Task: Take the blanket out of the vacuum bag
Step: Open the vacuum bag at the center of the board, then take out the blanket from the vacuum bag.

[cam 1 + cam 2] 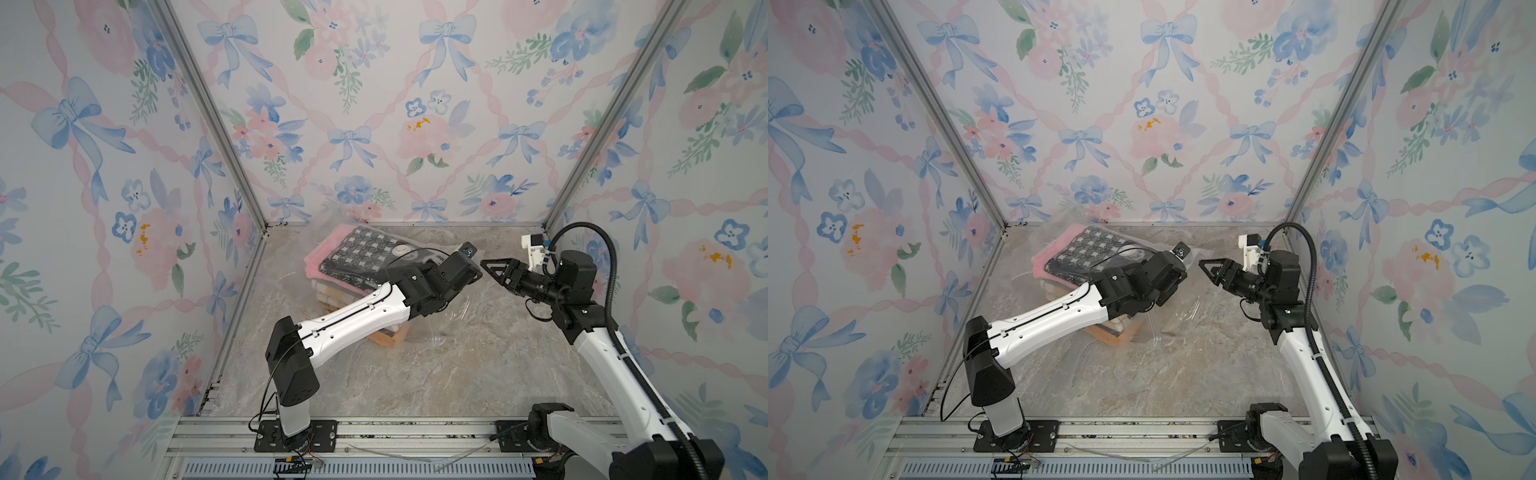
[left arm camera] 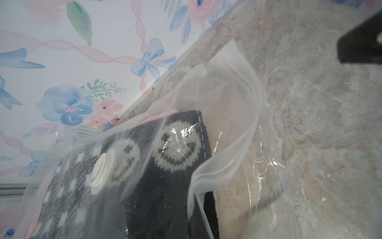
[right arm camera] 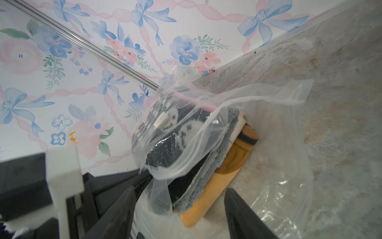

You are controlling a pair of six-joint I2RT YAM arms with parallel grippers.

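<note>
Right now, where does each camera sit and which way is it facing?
Top views: high behind the robot, looking down toward the back wall; left arm and right arm show.
Left wrist: on the left arm, close over the vacuum bag, facing its valve cap and the back wall; nothing of its arm shows.
Right wrist: on the right arm, looking past the open right gripper at the bag's mouth and folded stack.
Shared: both wrist views show the valve cap and smiley blanket.
</note>
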